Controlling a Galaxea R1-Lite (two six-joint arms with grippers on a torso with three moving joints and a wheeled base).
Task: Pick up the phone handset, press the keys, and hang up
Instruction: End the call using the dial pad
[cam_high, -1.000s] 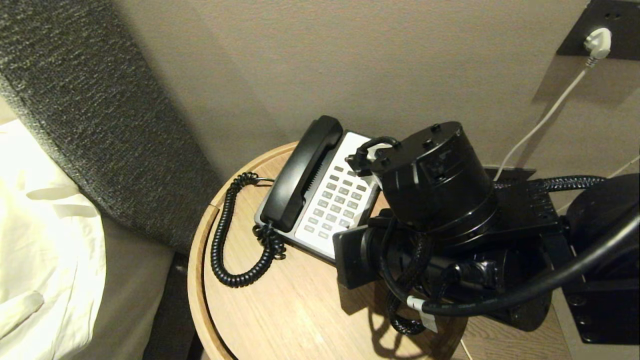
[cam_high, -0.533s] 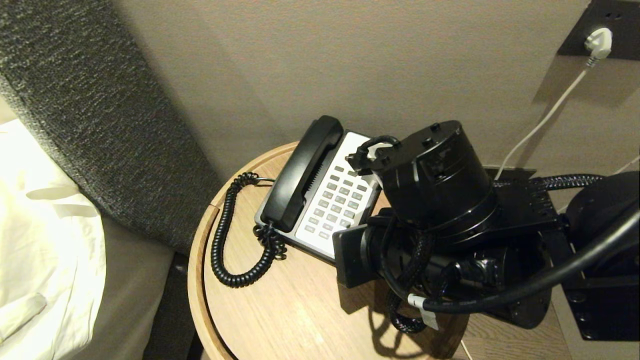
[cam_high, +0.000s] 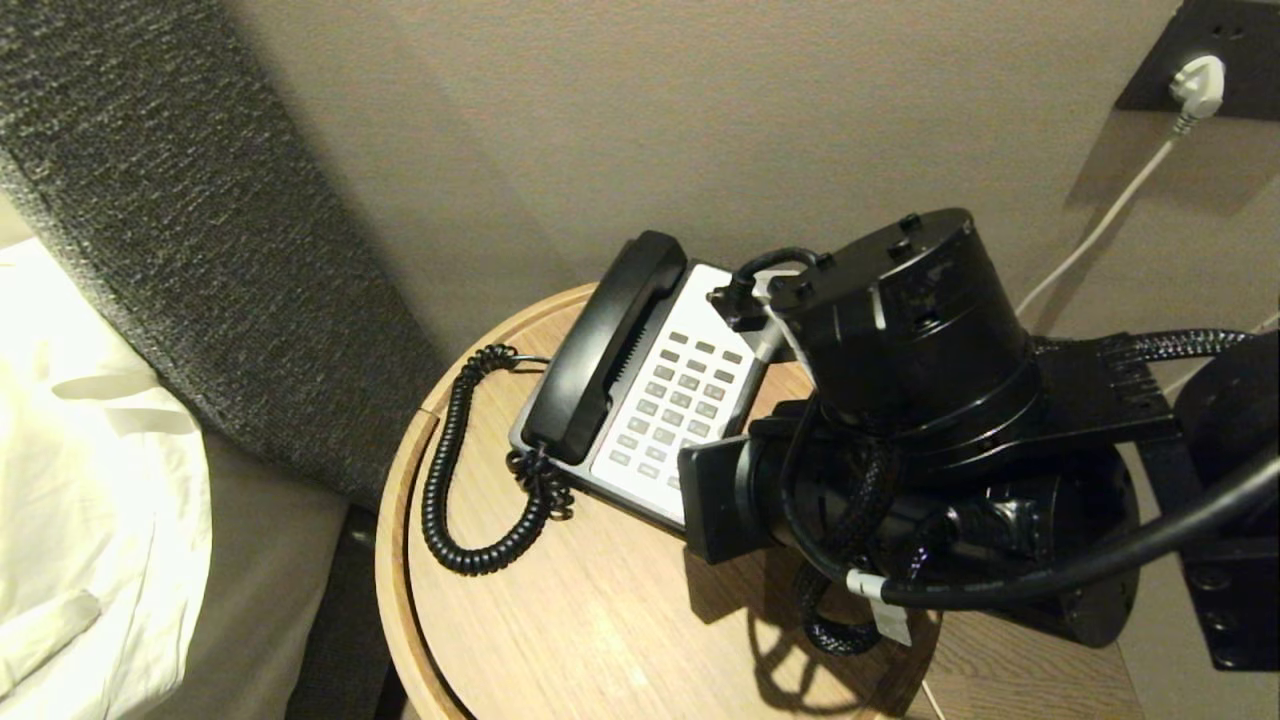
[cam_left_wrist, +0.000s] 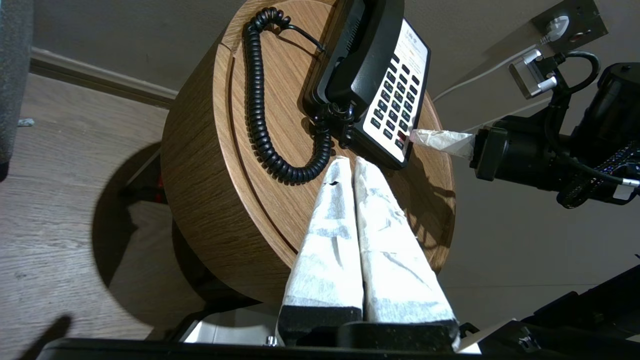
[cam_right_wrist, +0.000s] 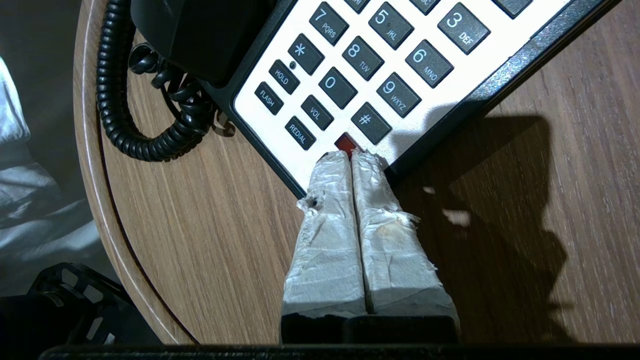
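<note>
Round and wood-grained, the table stands against a beige wall beside a bed, and it carries the whole scene. Nearest in the head view, the right gripper is reached in from about four o'clock; its taped fingers are pressed together and their tips are set at the near edge of the phone base, touching or just short of the red key below the hash key. Whether the key is being pushed cannot be told. The left gripper, fingers likewise together and holding nothing, hangs off the near rim of the table, aimed at the phone.

Farther off, the phone handset is seated in its cradle, its long axis running from seven o'clock to one o'clock, at roughly ten o'clock from the right fingertips, beyond the keypad. The coiled cord loops out toward nine o'clock. The right arm is judged the nearer to both keys and handset.
</note>
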